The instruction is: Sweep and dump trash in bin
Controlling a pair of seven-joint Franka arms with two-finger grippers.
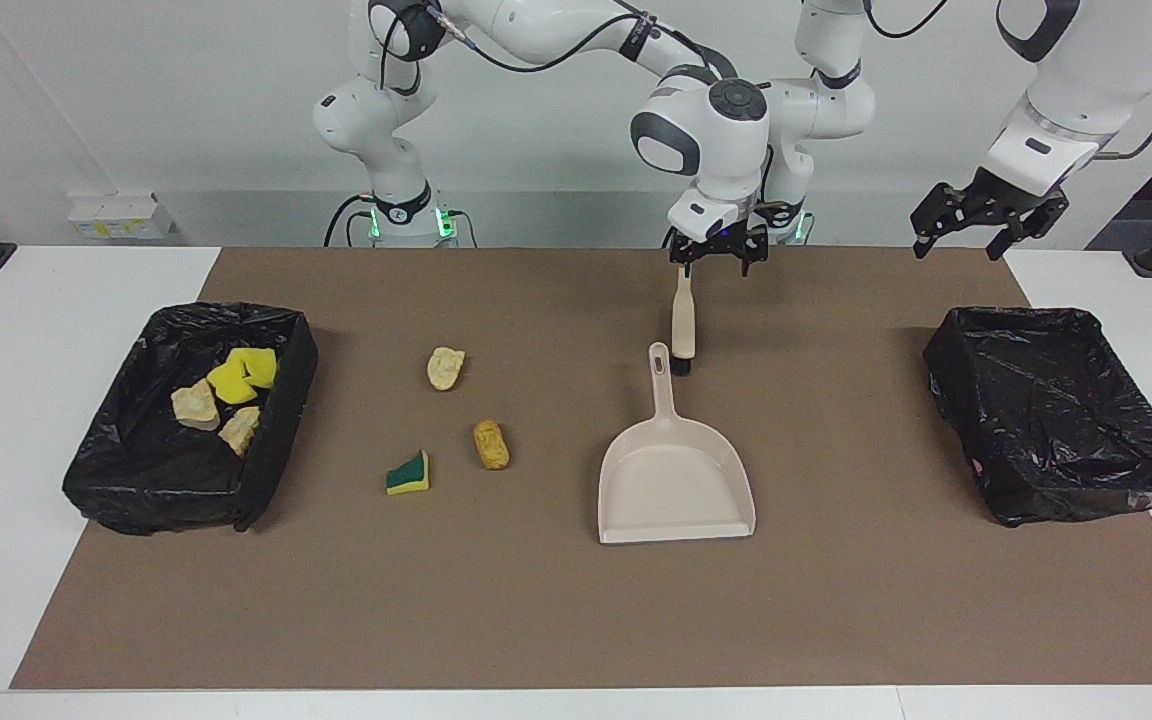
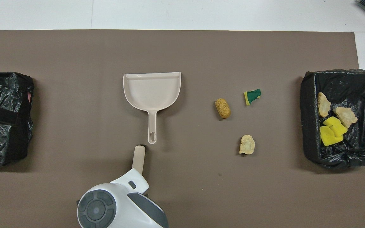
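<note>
Already four scraps sat in the black-lined bin (image 1: 186, 420) at the right arm's end of the tabletop (image 1: 36, 420): two yellow sponge chunks (image 1: 241, 375) and two tan bread-like pieces (image 1: 196, 405), jumbled w/ crinkly plastic under them. Three more lay loose on the brown mat (image 1: 536, 620), well apart from each other: a pale crusty bread piece (image 1: 446, 368) nearest the robots, a golden oval bread roll (image 1: 491, 444), and a green-and-yellow sponge wedge (image 1: 408, 474) closest to that bin.

Toward the left arm's end from them lay the beige dustpan (image 1: 674, 485), smooth hard plastic, flat on the mat, handle pointing at the robots, prob. so an arm could take it straight on. Just beside the handle tip lay the brush (image 1: 682, 325), flat, dark bristles down. The right tool (image 1: 716, 250) was still open near its handle, apparently readying a sweep.

The left tool (image 1: 986, 222) waited up over the mat edge near a second black-lined bin (image 1: 1056, 410), fingers apart, holding nothing.
</note>
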